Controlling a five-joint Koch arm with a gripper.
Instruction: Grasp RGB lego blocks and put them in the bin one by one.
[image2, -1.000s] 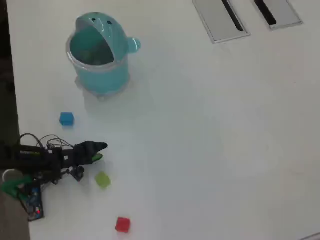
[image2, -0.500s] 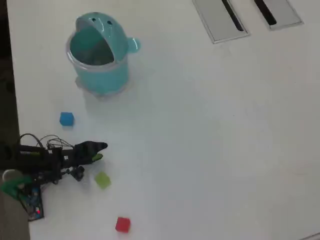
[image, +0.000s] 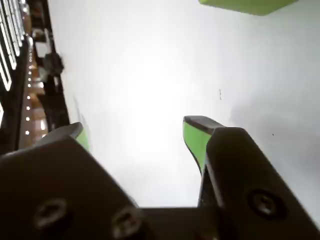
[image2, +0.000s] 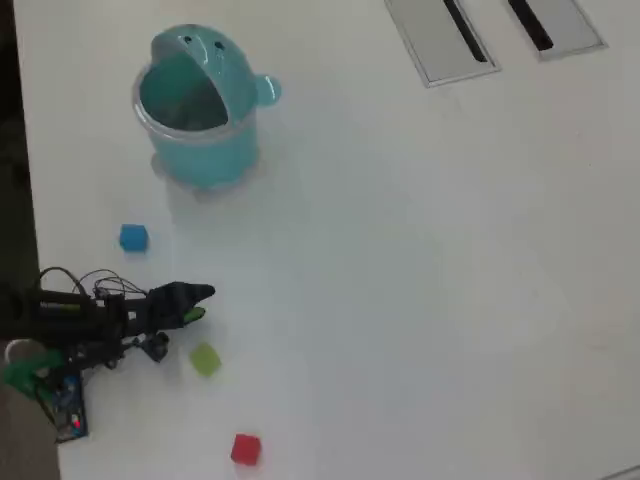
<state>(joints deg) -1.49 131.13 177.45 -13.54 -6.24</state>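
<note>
The overhead view shows the teal bin (image2: 205, 160) standing upright at the back left, its mouth showing only teal inside. Three small blocks lie apart on the white table: blue (image2: 133, 237), yellow-green (image2: 205, 360) and red (image2: 245, 449). My gripper (image2: 198, 303) sits low at the left edge, between the blue and yellow-green blocks and touching neither. In the wrist view my gripper (image: 136, 127) is open, with bare table between its green-padded fingers (image: 196, 137). The yellow-green block (image: 245, 5) lies ahead at the top edge.
Two grey flat panels with black slots (image2: 440, 40) (image2: 555, 25) lie at the back right. The table's left edge (image2: 25, 200) borders dark floor beside the arm's base and wires (image2: 60, 340). White table stretches to the right of the blocks.
</note>
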